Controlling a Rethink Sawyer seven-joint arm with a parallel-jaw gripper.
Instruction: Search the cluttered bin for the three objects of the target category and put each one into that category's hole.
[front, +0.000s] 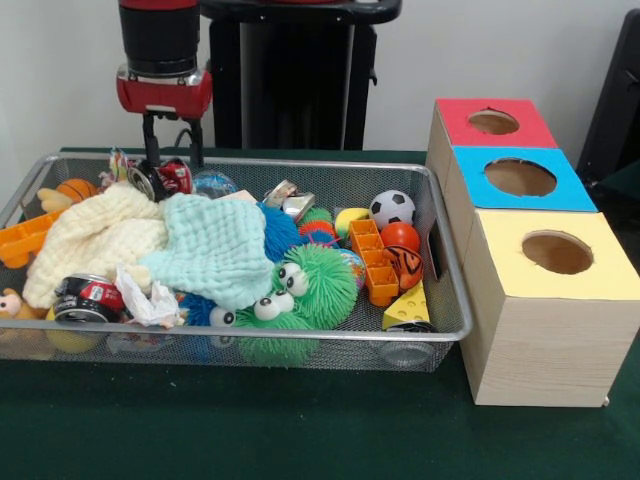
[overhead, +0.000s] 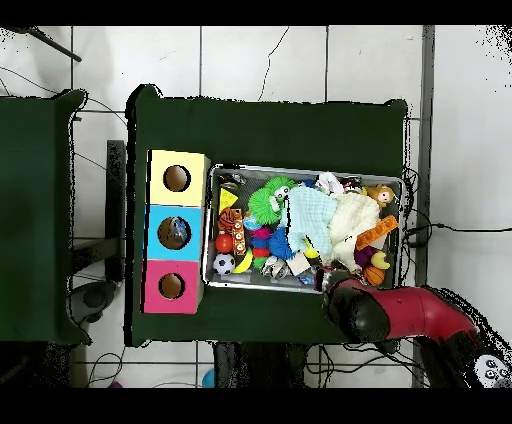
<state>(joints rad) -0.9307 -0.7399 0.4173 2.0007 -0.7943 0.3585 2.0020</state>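
Nearest the camera: bare green desk (front: 250, 420), then the near wall of a wire mesh bin (front: 300, 352). Crammed with toys and cloths. Against the near wall, a green fuzzy ball with googly eyes (front: 300, 290), a yellow cheese wedge (front: 408, 308) at the near right corner, a black and red drink can (front: 88, 297) and a crumpled white wrapper (front: 148, 300) to the left. Over the middle, a mint green cloth (front: 218, 250); left of it and touching, a cream cloth (front: 95, 238). Right of centre, an orange block strip (front: 374, 262), a red-orange ball (front: 400, 236) and a small soccer ball (front: 392, 207) further back. Far left, an orange tray piece (front: 25, 238) and a small basketball (front: 76, 188).

Just beside the bin on the right, three wooden boxes in a row, each with a round hole on top: yellow-topped box (front: 545, 300) nearest, blue-topped box (front: 520, 178) in the middle, red-topped box (front: 492, 122) farthest.

At the bin's far left corner, the end effector (front: 170, 150) lowered from the red and black arm (overhead: 400, 312), two dark fingers fully open, tips among small items by the far wall. Cannot tell whether anything is gripped. Target category not identifiable from the views.
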